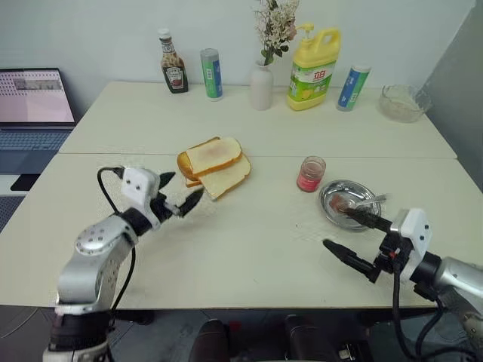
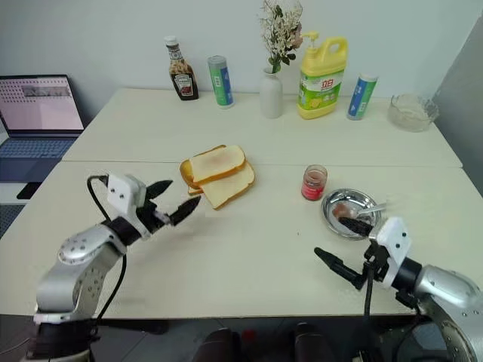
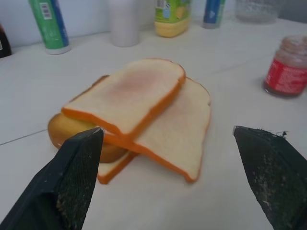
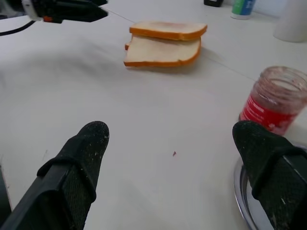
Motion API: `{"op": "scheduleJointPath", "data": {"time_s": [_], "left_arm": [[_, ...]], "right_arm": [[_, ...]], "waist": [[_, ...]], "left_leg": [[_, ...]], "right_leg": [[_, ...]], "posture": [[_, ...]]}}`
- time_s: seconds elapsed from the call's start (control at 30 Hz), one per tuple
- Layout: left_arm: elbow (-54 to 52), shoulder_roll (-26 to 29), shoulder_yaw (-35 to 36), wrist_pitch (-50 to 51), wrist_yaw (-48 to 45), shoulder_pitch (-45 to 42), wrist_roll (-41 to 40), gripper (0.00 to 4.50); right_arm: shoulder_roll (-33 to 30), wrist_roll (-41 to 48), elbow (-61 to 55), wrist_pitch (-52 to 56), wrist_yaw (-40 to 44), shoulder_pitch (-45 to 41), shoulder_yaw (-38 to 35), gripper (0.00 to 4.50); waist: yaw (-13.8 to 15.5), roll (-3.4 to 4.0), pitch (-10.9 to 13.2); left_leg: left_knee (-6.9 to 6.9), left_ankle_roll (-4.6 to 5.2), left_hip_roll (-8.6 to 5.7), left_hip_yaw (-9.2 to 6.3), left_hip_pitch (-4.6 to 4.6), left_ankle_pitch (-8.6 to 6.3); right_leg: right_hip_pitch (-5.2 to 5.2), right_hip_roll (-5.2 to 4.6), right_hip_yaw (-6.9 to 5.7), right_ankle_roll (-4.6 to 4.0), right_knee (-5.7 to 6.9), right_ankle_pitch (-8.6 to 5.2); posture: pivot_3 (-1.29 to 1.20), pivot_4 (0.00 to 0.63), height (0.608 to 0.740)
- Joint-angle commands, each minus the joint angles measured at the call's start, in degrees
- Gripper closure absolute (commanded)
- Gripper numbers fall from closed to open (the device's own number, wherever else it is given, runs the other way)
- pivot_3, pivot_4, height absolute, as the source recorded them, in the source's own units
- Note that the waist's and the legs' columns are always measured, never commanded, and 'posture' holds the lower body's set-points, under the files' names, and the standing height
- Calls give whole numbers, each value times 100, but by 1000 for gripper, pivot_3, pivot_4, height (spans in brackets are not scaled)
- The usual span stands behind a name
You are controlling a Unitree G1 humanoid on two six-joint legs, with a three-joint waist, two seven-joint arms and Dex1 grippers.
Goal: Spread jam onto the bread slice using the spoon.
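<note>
The bread slice (image 1: 214,155), pale with a faint browned centre, lies on top of a small stack near the middle of the counter (image 1: 249,249), leaning on an orange-crusted end piece (image 1: 186,164) with another slice (image 1: 229,178) under it. I judge the task has barely begun: nothing is held and the bread face is bare.

My left claw (image 1: 179,199) hangs just off the stack on the side nearer the counter's left edge, fingers spread wide and empty, pointing at the bread. My right claw (image 1: 352,236) sits near the front right corner, also wide and empty, its upper finger reaching over the rim of the round steel dish (image 1: 336,211).

The spoon (image 1: 362,202) rests in that dish, its handle pointing toward the right edge; something pinkish shows in the dish, though I cannot tell whether it is jam. The jam jar (image 1: 310,174) stands just beside the dish, toward the bread, apparently with no lid, red paste in its lower part.

Next, I reckon the right claw must close on the spoon's slim handle, a thin, slippery thing lying low against the dish, so the pinch needs care. The jar stands close to the path from dish to bread and could be knocked.

Along the far edge, well out of the way, stand a ketchup bottle (image 1: 173,63), a green tube (image 1: 211,74), a white vase (image 1: 261,86), a yellow detergent jug (image 1: 313,69), a blue-green tube (image 1: 352,87) and a glass bowl (image 1: 403,102). A laptop (image 1: 34,105) sits beyond the left edge.
</note>
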Motion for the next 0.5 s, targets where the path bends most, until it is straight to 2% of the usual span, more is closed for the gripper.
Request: {"op": "scheduleJointPath", "data": {"time_s": [0.03,0.17,0.3,0.5], "left_arm": [[401,-223,511,1176,681,-992,-840,0],[769,-290,684,1914,993,-1755,-1216,0],[1583,-209,945,2648,1338,-2373,-1450,0],[2529,-198,1324,2986,1588,-3027,-1556,0]], "right_arm": [[-227,157,-360,517,-223,-473,201,44],[-299,310,-448,987,-468,-999,353,44],[-262,778,-543,1478,-624,-1479,391,44],[-262,1685,-454,2121,-822,-2170,290,44]], "waist": [[7,-9,5],[6,-20,6],[-7,-20,6],[-11,-23,8]], "left_leg": [[1,0,0,-2,-1,0],[6,0,-3,-15,-9,1],[3,-1,-4,-15,-10,1],[2,-1,-2,-19,-13,1]], "right_leg": [[1,0,-2,0,0,0],[-1,2,-13,10,0,6],[-3,1,-12,9,-2,7],[-8,3,-16,4,2,10]], "posture": [[0,150,740],[0,150,740],[0,150,740],[0,150,740]]}}
